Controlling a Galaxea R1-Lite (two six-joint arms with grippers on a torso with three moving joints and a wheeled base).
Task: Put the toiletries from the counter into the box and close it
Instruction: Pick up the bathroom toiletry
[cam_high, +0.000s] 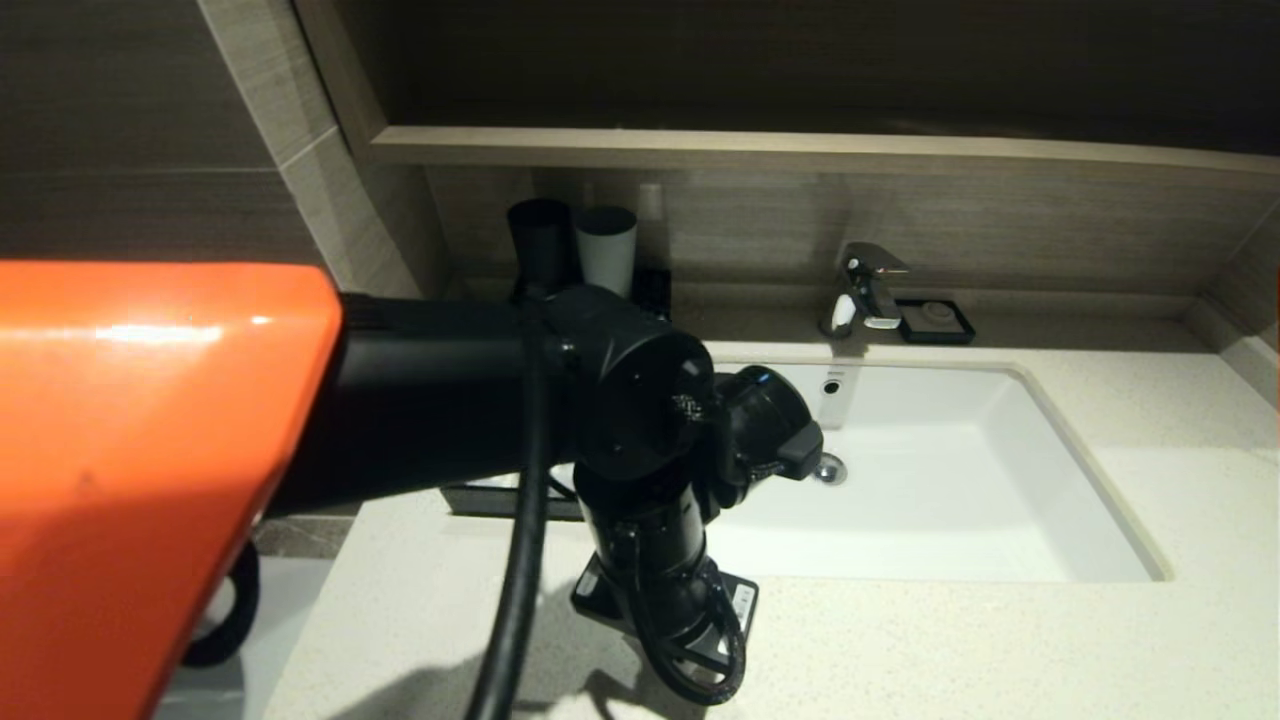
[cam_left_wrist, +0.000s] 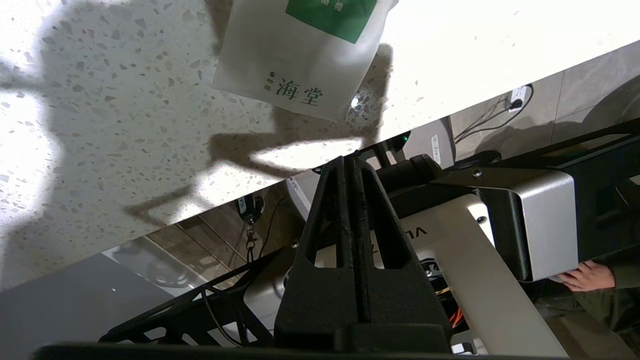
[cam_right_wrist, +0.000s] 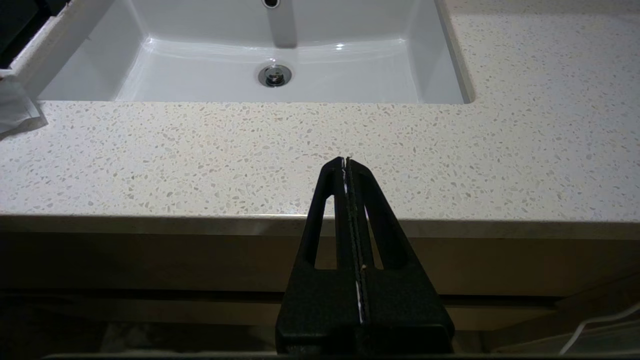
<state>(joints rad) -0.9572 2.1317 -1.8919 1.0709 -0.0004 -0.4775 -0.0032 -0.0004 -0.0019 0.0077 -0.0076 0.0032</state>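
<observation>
Left gripper (cam_left_wrist: 350, 161) over counter (cam_left_wrist: 100, 125) edge, fingers pressed together, empty; sachet (cam_left_wrist: 300, 55) beside.

green-labelled sachet (cam_left_wrist: 300, 55) lies flat on the speckled counter (cam_left_wrist: 100, 125) near its edge.

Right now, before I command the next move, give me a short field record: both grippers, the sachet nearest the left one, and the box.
left gripper: fingers shut, nothing visible between them, tips near the counter's front edge
squarish green-labelled clear plastic sachet: lying flat on the cream speckled stone counter, apart from the fingertips, not held
right gripper: fingers shut, empty, parked in front of the counter's edge
low black box with white top: mostly hidden behind the left arm; drawer state cannot be told
</observation>
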